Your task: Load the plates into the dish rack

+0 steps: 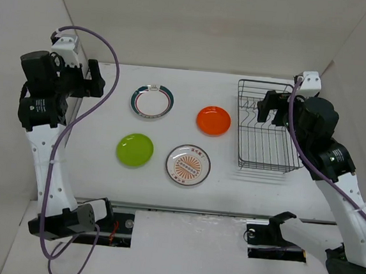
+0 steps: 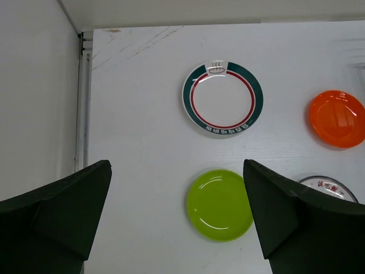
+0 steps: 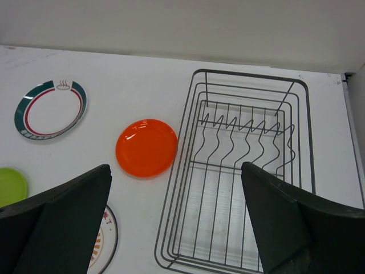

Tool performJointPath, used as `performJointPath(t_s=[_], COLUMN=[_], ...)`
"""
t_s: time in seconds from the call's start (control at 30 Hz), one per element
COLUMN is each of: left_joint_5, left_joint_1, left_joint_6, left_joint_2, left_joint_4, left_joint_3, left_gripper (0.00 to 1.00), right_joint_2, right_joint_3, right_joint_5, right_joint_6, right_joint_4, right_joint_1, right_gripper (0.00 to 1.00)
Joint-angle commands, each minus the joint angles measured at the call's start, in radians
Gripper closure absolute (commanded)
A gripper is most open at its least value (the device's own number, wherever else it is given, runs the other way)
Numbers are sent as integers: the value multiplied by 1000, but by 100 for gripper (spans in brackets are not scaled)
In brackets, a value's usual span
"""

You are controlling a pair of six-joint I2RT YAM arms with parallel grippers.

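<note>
Nothing racked yet. Our left pincer (image 2: 177,165) and right pincer (image 3: 175,166) gape empty; next we'd grasp the plain orange round plate (image 1: 213,120) beside the black wire dish rack (image 1: 265,147).

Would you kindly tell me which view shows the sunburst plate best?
The top external view: the sunburst plate lies whole and uncovered. The left wrist view shows only a rim sliver past the left gripper; the right wrist view shows a part, cut by the right gripper and frame edge.
</note>
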Motion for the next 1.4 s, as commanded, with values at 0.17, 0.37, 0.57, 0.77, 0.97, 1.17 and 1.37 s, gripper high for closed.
performJointPath(t_s=[0.17, 0.37, 0.57, 0.77, 0.97, 1.17, 1.37], left_joint_5=[-67, 86, 329, 435, 440, 418, 418], left_joint_1=[-5, -5, -5, -5, -34, -54, -64], left_joint_6=[-89, -89, -70, -70, -117, -117, -117], left_joint_2=[-41, 105, 552, 871, 1027, 1130, 1225], left_joint_4=[248, 343, 242, 201, 240, 247, 247], left_joint_3=[-182, -207, 9, 200, 261, 316, 336], left_gripper=[0, 0, 0, 0, 0, 9, 17], right_joint_2=[-14, 15, -3, 16, 38, 58, 88], right_joint_3=[-10, -32, -81, -63, -63, -63, -73], right_joint_5=[-24, -177, -267, -210, -155, -136, -145], right_joint_6=[6, 6, 6, 6, 6, -3, 18], right_joint_4=[67, 85, 174, 164, 174, 165, 185], right_joint_1=[-4, -4, 59, 137, 186, 197, 197], right_gripper=[0, 0, 0, 0, 0, 0, 0])
